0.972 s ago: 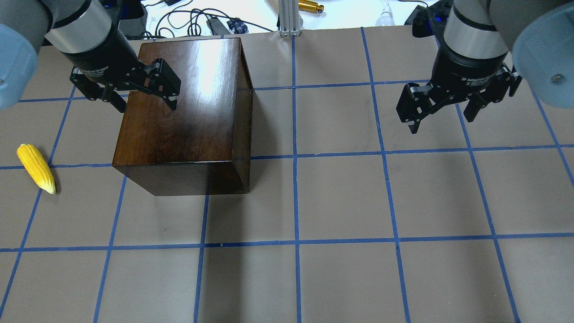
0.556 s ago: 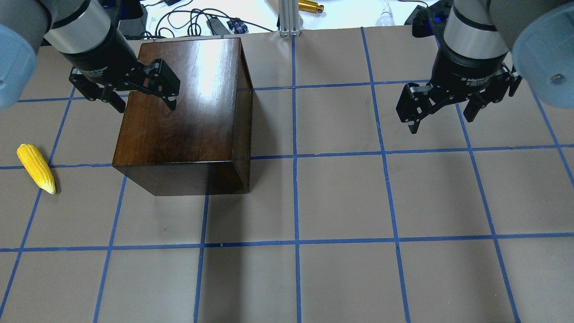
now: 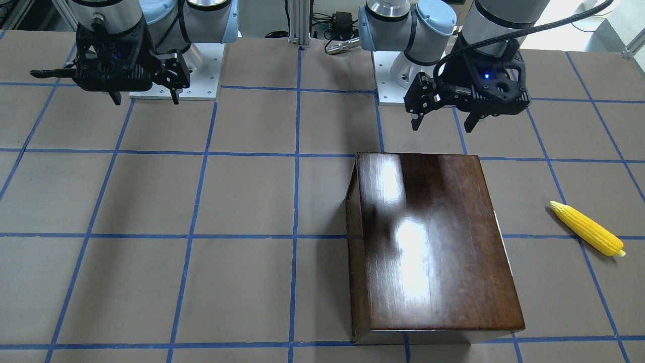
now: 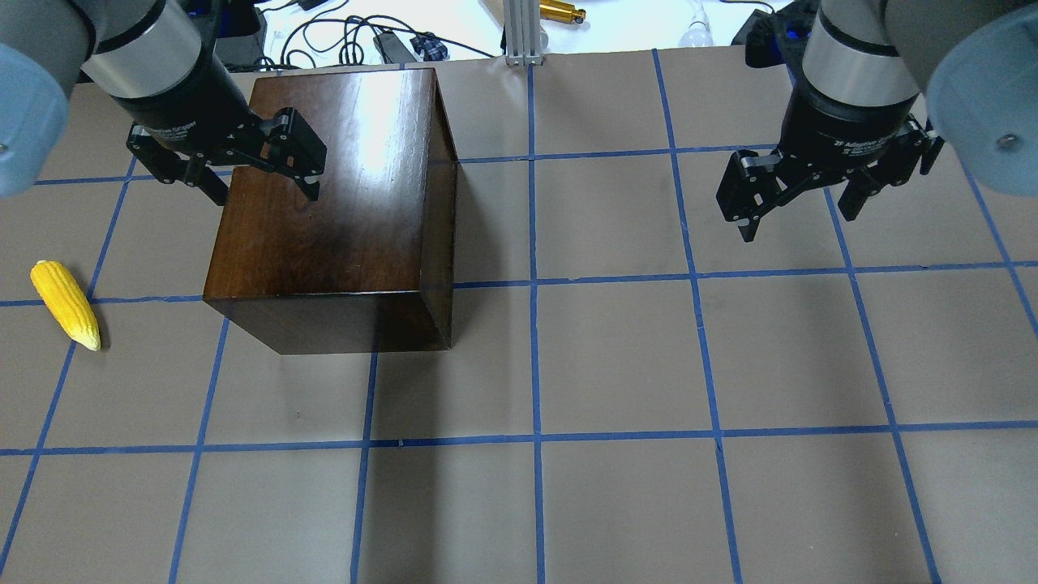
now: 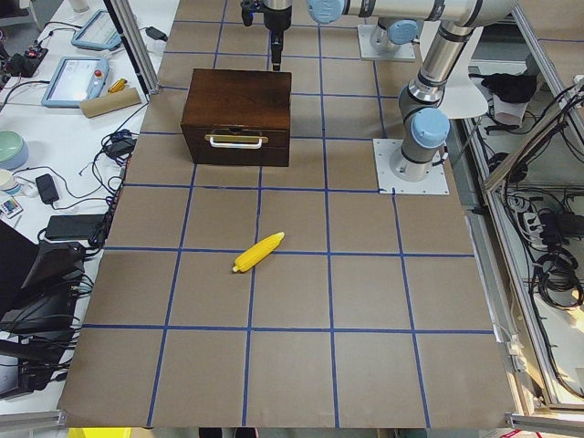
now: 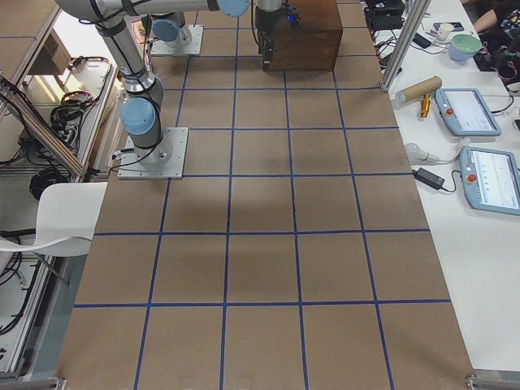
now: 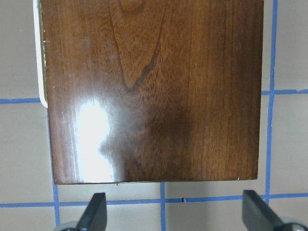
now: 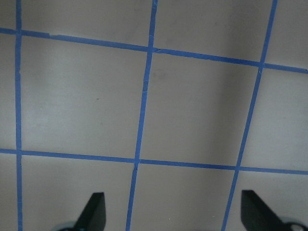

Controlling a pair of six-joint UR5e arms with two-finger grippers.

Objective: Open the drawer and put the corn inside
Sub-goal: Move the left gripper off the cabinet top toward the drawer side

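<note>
The dark-brown wooden box (image 4: 332, 203) stands left of the table's middle. Its drawer is shut; the front panel with the metal handle (image 5: 235, 140) faces the robot's left and shows in the exterior left view. The yellow corn (image 4: 65, 303) lies on the table left of the box, apart from it, and also shows in the front-facing view (image 3: 587, 228). My left gripper (image 4: 266, 193) is open and empty, hovering above the box's near left top edge (image 7: 154, 182). My right gripper (image 4: 799, 223) is open and empty above bare table far to the right.
The table is brown paper with a blue tape grid (image 4: 535, 284). Cables and small items (image 4: 389, 40) lie beyond the far edge. A metal post (image 4: 519, 32) stands at the back middle. Open table lies between the box and the right gripper.
</note>
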